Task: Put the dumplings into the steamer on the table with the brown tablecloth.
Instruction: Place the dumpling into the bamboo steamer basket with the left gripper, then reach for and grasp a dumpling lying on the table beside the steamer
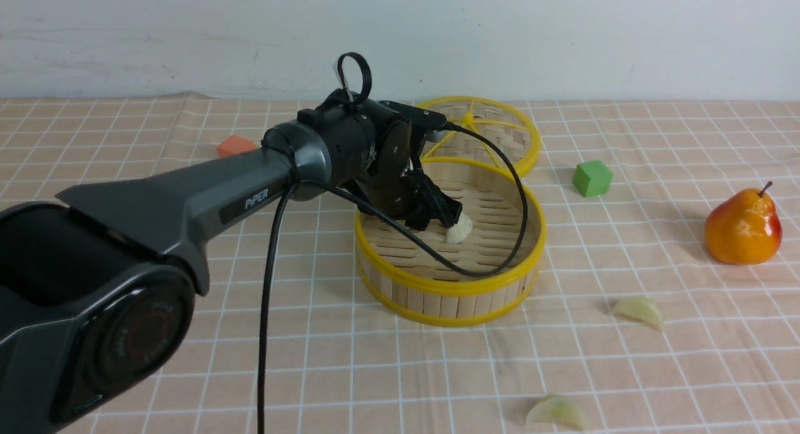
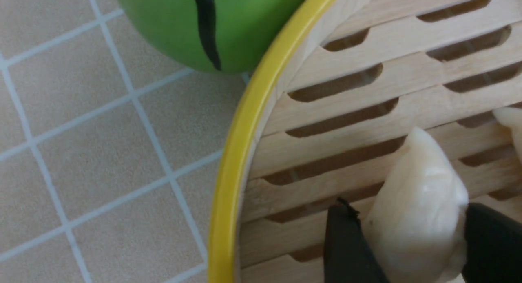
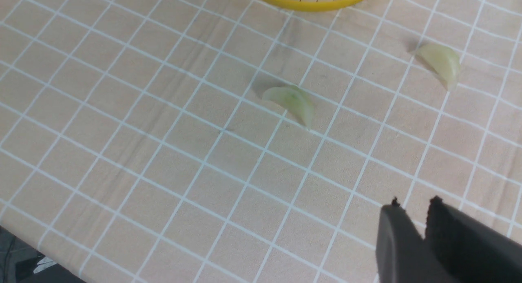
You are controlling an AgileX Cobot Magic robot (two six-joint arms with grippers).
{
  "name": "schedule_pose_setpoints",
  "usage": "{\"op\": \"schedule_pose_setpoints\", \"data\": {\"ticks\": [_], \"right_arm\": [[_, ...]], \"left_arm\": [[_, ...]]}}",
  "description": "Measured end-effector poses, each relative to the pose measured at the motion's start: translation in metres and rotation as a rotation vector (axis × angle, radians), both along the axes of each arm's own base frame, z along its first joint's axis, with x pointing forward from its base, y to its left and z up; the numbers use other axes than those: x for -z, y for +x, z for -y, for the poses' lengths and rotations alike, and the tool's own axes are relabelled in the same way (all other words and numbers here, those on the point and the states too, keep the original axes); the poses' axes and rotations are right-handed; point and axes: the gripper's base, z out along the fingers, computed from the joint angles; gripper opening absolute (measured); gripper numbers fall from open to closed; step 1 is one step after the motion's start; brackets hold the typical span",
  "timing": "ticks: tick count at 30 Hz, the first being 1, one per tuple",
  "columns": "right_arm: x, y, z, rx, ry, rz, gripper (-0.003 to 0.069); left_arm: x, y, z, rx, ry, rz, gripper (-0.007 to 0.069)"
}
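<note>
The round bamboo steamer [image 1: 437, 294] stands mid-table on the brown tablecloth [image 1: 187, 371]. My left gripper [image 1: 447, 221] reaches down inside it, shut on a cream-white dumpling [image 1: 459, 231]. In the left wrist view that dumpling [image 2: 420, 209] sits between the two black fingers [image 2: 346, 250] just above the slatted floor, inside the yellow rim [image 2: 232, 173]. The edge of a second white dumpling [image 2: 512, 120] shows beside it. Two pale greenish dumplings [image 1: 639, 310] [image 1: 556, 412] lie on the cloth in front of the steamer, to its right. My right gripper [image 3: 415, 201] hovers partly open and empty over the cloth near those dumplings [image 3: 291, 103] [image 3: 440, 63].
The woven lid [image 1: 494, 131] lies just behind the steamer. A green cube [image 1: 592, 177] and a pear [image 1: 744, 227] are on the right, an orange cube [image 1: 235, 145] at the back left. A green round object [image 2: 212, 26] rests against the steamer's outside.
</note>
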Motion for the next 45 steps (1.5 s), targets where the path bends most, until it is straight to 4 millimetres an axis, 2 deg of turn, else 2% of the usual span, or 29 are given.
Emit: {"op": "schedule_pose_setpoints", "data": {"ticks": [3, 6, 10, 11, 12, 13, 15, 18, 21, 26, 28, 29, 30, 31, 33, 34, 35, 37, 38, 39, 41, 42, 43, 45], "right_arm": [[0.004, 0.007, -0.004, 0.0, -0.02, -0.036, 0.0121], [0.004, 0.017, -0.01, -0.001, -0.045, -0.081, 0.0123], [0.001, 0.035, -0.018, 0.002, -0.075, -0.113, 0.0123], [0.002, 0.049, -0.025, 0.005, -0.106, -0.137, 0.0123], [0.001, 0.049, -0.025, 0.005, -0.105, -0.134, 0.0123], [0.004, 0.066, -0.034, 0.005, -0.124, -0.161, 0.0123], [0.009, 0.086, -0.045, -0.012, -0.141, -0.188, 0.0123], [0.021, 0.112, -0.065, -0.066, -0.144, -0.247, 0.0123], [0.039, 0.135, -0.084, -0.183, -0.18, -0.308, 0.0123], [0.078, 0.167, -0.105, -0.351, -0.286, -0.409, 0.0127], [0.096, 0.178, -0.11, -0.374, -0.326, -0.448, 0.0145], [0.104, 0.183, -0.111, -0.379, -0.352, -0.461, 0.0165], [0.108, 0.185, -0.111, -0.379, -0.358, -0.467, 0.0175], [0.122, 0.192, -0.112, -0.382, -0.399, -0.479, 0.0232], [0.136, 0.199, -0.114, -0.383, -0.425, -0.486, 0.0331], [0.136, 0.199, -0.114, -0.383, -0.427, -0.485, 0.0331], [0.147, 0.204, -0.116, -0.381, -0.433, -0.484, 0.0407], [0.157, 0.211, -0.119, -0.376, -0.432, -0.463, 0.0514], [0.159, 0.212, -0.12, -0.376, -0.432, -0.46, 0.0531], [0.166, 0.216, -0.122, -0.375, -0.433, -0.45, 0.0581], [0.174, 0.22, -0.123, -0.376, -0.437, -0.447, 0.0599], [0.175, 0.22, -0.123, -0.377, -0.438, -0.449, 0.0598], [0.178, 0.221, -0.123, -0.38, -0.444, -0.453, 0.0589], [0.188, 0.221, -0.123, -0.391, -0.461, -0.485, 0.049]], "left_arm": [[-0.007, -0.002, -0.002, -0.001, 0.009, 0.0, 0.0449], [-0.03, -0.009, -0.006, -0.007, 0.011, 0.0, 0.0533], [-0.083, -0.025, -0.017, -0.018, -0.008, 0.033, 0.0576], [-0.114, -0.038, -0.025, -0.024, -0.021, 0.051, 0.0571], [-0.118, -0.04, -0.026, -0.025, -0.025, 0.054, 0.057], [-0.154, -0.057, -0.036, -0.031, -0.043, 0.084, 0.0547], [-0.183, -0.076, -0.047, -0.039, -0.049, 0.093, 0.0501], [-0.227, -0.111, -0.069, -0.053, -0.055, 0.099, 0.0379], [-0.262, -0.146, -0.09, -0.059, -0.065, 0.116, 0.0222], [-0.304, -0.192, -0.116, -0.06, -0.12, 0.187, 0.0008], [-0.318, -0.21, -0.126, -0.055, -0.154, 0.221, -0.0014], [-0.322, -0.222, -0.131, -0.05, -0.171, 0.229, -0.0014], [-0.324, -0.224, -0.132, -0.049, -0.175, 0.234, -0.0014], [-0.322, -0.238, -0.139, -0.041, -0.186, 0.223, -0.0014], [-0.315, -0.252, -0.145, -0.034, -0.191, 0.199, -0.0014], [-0.314, -0.254, -0.146, -0.034, -0.19, 0.196, -0.0014], [-0.308, -0.264, -0.151, -0.029, -0.19, 0.179, -0.0014], [-0.287, -0.277, -0.158, -0.022, -0.164, 0.125, -0.0014], [-0.289, -0.279, -0.159, -0.022, -0.167, 0.131, -0.0014], [-0.274, -0.288, -0.164, -0.022, -0.148, 0.099, -0.0014], [-0.254, -0.299, -0.17, -0.022, -0.122, 0.053, -0.0014], [-0.253, -0.301, -0.172, -0.021, -0.124, 0.055, -0.0014], [-0.244, -0.305, -0.174, -0.022, -0.112, 0.035, -0.0014], [-0.228, -0.319, -0.182, -0.023, -0.096, 0.008, -0.0014]]}}
